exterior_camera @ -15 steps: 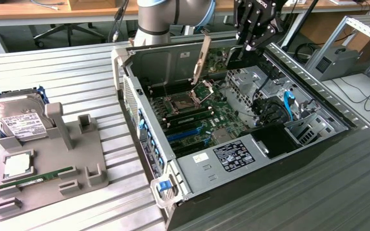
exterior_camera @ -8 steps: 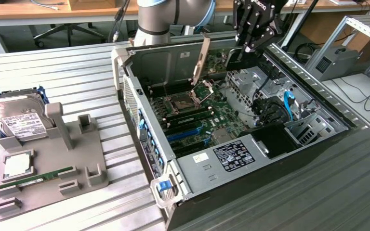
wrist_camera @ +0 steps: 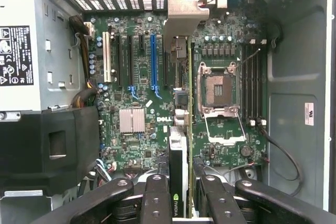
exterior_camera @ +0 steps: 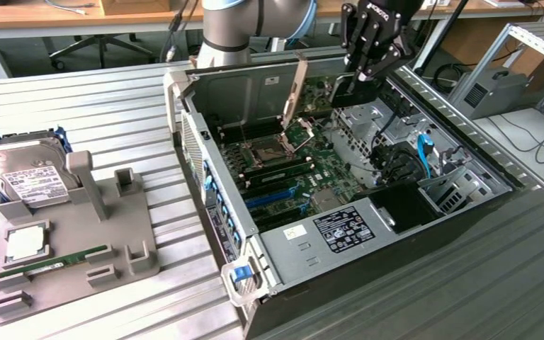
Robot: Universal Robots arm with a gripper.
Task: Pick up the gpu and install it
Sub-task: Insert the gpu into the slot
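Ribbed metal table (exterior_camera: 93, 106) carries everything I'm working with, and the biggest thing on it is the open computer case (exterior_camera: 300, 262), lying on its side towards the exterior view's right. Towards that view's left sits a grey parts tray (exterior_camera: 130, 234) with a hard drive (exterior_camera: 31, 173) and a memory stick (exterior_camera: 50, 265) in its pockets. Inside the case I see the green motherboard (wrist_camera: 142, 93). The gpu (wrist_camera: 178, 156) hangs edge-on over it, between the row of expansion slots (wrist_camera: 153, 59) and the open processor socket (wrist_camera: 217, 90) — its silvery bracket (wrist_camera: 184, 11) is at the far end, near the case's rear wall. My claw (wrist_camera: 181, 187) is pinching the card's near end, with a finger (wrist_camera: 156, 198) pressed on each face. I can't tell whether the card's lower edge touches the board.
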